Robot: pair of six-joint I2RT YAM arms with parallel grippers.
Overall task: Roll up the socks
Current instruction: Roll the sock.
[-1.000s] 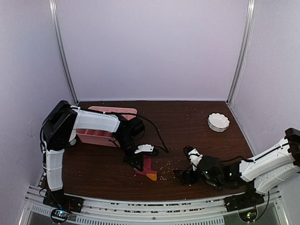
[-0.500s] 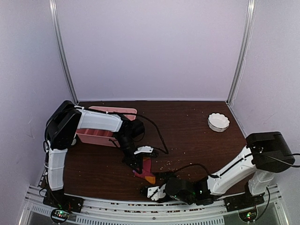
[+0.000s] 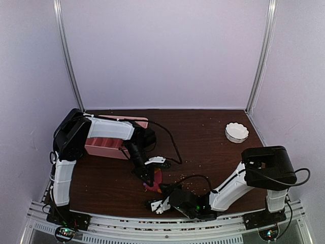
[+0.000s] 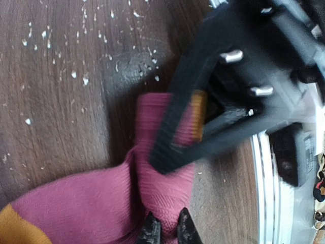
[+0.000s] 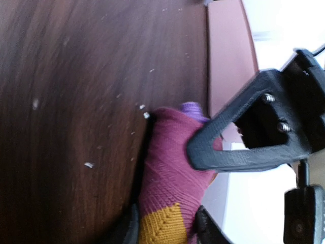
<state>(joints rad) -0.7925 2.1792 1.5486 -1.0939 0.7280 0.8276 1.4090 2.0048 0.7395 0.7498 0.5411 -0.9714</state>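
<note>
The socks (image 3: 156,178) lie as a dark red, orange and purple bundle on the brown table, front centre. My left gripper (image 3: 148,179) is shut on a fold of the dark red fabric (image 4: 101,203), which is pinched between its fingertips (image 4: 152,231). My right gripper (image 3: 158,202) reaches in low from the near edge. Its fingers (image 5: 131,229) press both sides of the socks (image 5: 172,173) at the orange patch. The purple end (image 5: 192,108) shows beyond, under the left gripper's black finger (image 5: 238,147).
A pink tray (image 3: 101,147) stands at the back left behind the left arm. A white bowl (image 3: 236,132) sits at the back right. Pale crumbs (image 4: 76,73) are scattered over the table around the socks. The table's metal front rail (image 3: 152,223) runs just in front of the right gripper.
My right arm has swung from the right side to the front centre, and its jaws have closed in on the socks' orange end. My left gripper has kept its pinch, shifting slightly.
</note>
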